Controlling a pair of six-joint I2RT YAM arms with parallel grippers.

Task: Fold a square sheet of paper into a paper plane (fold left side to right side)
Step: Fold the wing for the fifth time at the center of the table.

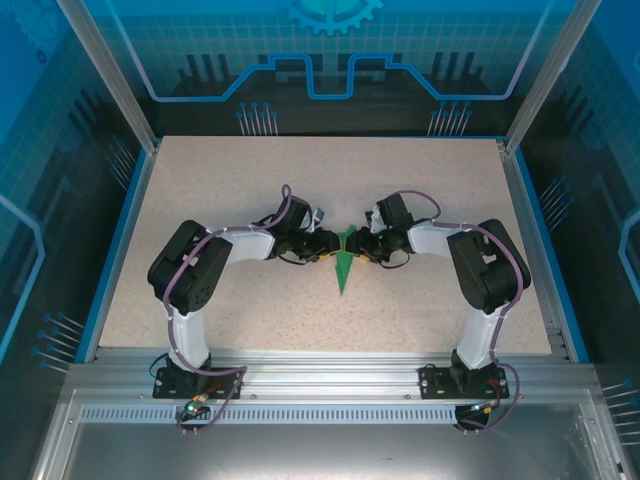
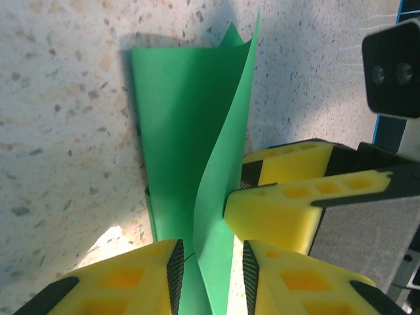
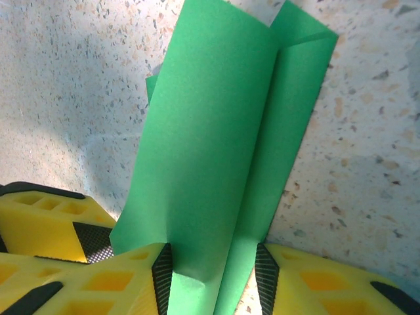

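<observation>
Paper (image 1: 345, 265) noted at bench (image 1: 200, 190) centre, tip toward 6 o'clock. Its raised flaps are straddled from 9 o'clock by the left hand (image 2: 210, 262), part-spread with no pinch seen, and from 3 o'clock by the right hand (image 3: 213, 266), also parted, though contact there cannot be told. For a clean fold, the left flap is best carried toward 3 o'clock and edges matched before pressing; the centre crease is hidden under the flaps.
</observation>
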